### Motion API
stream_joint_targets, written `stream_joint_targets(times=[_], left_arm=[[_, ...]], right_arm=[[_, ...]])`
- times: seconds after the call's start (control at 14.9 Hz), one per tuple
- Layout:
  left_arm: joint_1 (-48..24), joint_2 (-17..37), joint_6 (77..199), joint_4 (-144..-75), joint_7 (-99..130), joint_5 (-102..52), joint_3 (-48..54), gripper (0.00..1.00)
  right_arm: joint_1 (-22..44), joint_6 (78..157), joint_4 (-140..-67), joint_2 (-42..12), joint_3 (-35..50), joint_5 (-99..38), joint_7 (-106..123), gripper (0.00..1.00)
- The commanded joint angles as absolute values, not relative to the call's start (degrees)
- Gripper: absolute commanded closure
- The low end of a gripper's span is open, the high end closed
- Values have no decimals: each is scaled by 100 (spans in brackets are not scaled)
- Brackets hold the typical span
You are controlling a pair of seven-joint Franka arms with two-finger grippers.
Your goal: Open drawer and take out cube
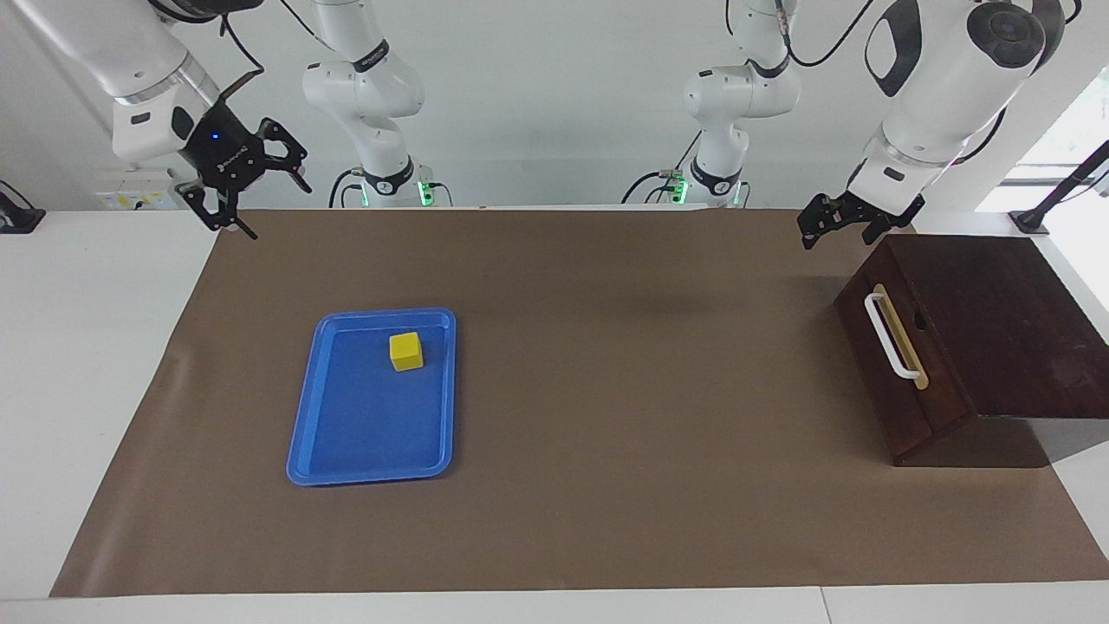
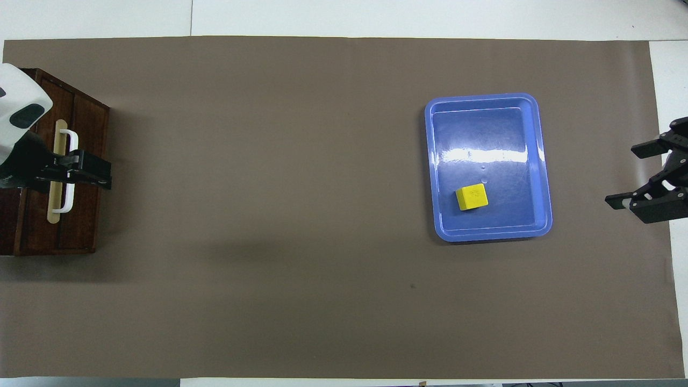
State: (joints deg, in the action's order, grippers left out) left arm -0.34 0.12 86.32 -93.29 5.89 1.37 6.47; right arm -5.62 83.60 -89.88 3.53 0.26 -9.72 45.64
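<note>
The drawer (image 1: 940,373) is shut, its white bar handle (image 1: 892,338) facing the table's middle; it sits in a dark wooden box at the left arm's end and also shows in the overhead view (image 2: 83,215). The yellow cube (image 1: 405,351) lies in a blue tray (image 1: 372,472) toward the right arm's end, in the part of the tray nearer the robots; it also shows in the overhead view (image 2: 472,196). My left gripper (image 1: 836,238) hangs open and empty in the air beside the box's robot-side corner; from overhead (image 2: 105,174) it overlaps the handle. My right gripper (image 1: 260,195) is open, empty and raised over the mat's edge.
A brown mat (image 1: 606,390) covers most of the white table. The blue tray (image 2: 486,234) holds only the cube. The wooden box's top (image 1: 996,312) stands well above the mat at the table's end.
</note>
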Motion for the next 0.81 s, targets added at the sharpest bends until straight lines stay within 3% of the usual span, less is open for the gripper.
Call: stream_joint_targets(times=[0.0,0.27,0.74], left_arm=[[-35,-97,8684,-9396,554,88,615,0],[-35,-97,8684,-9396,554,88,615,0],[-35,-97,8684,-9396,554,88,615,0]], right_arm=[[-554,7999,-8596,264,132,-371,3178,0],[-273,7963,-8788,307,123,175,1409,0],[-281,8262,-9114,185,114,246,861,0]])
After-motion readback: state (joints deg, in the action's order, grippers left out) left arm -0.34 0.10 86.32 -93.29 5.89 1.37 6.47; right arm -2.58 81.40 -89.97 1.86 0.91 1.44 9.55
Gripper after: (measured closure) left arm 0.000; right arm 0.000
